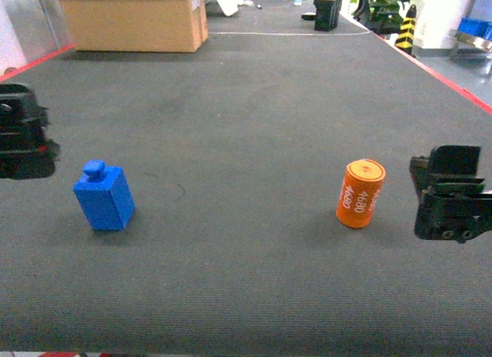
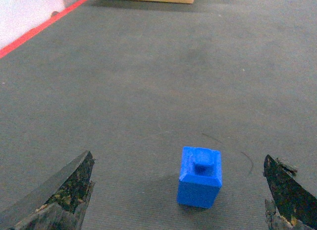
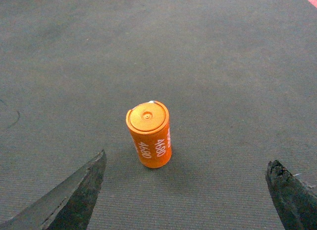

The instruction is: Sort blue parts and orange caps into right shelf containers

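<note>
A blue part [image 1: 104, 197], a small block with a knob on top, stands upright on the dark mat at the left. In the left wrist view the blue part [image 2: 199, 177] sits just ahead of my open left gripper [image 2: 177, 157], nearer its right finger, touching neither. My left gripper [image 1: 23, 141] shows at the head view's left edge. An orange cap [image 1: 360, 193] with pale digits stands upright at the right. My right gripper [image 1: 452, 194] is beside it, open. From the right wrist, the orange cap [image 3: 149, 135] stands ahead of the open right gripper [image 3: 187, 158], left of centre.
A cardboard box [image 1: 134, 18] sits at the back left of the mat. Red tape [image 1: 453, 84] lines the mat's edges. A bit of bright blue [image 1: 477, 26] shows on a rack far back right, too small to tell what it is.
</note>
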